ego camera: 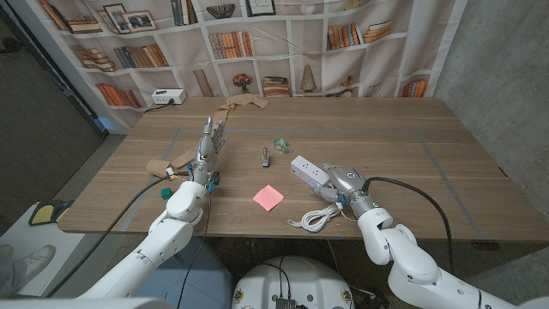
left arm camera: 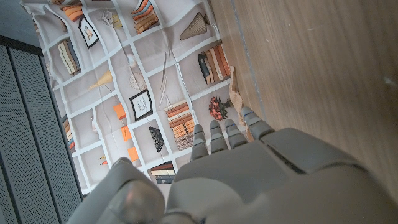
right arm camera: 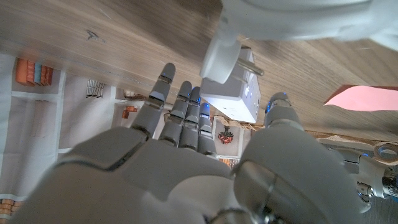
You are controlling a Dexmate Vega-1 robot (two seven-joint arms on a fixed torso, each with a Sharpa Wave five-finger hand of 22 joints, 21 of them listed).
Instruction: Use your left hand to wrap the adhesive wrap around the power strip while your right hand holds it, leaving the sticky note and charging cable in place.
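The white power strip lies on the wooden table right of centre. My right hand is at its near end; in the right wrist view the power strip sits between the thumb and the other fingers. My left hand stands at the table's left with its fingers straight and apart, holding nothing. A brown strip of adhesive wrap lies just left of it, and another brown piece lies at the far edge, beyond the fingers. The pink sticky note and the coiled white charging cable lie near the front edge.
A small metal piece and a small clear object lie mid-table between the hands. A white device stands at the back left corner. A teal item sits by my left wrist.
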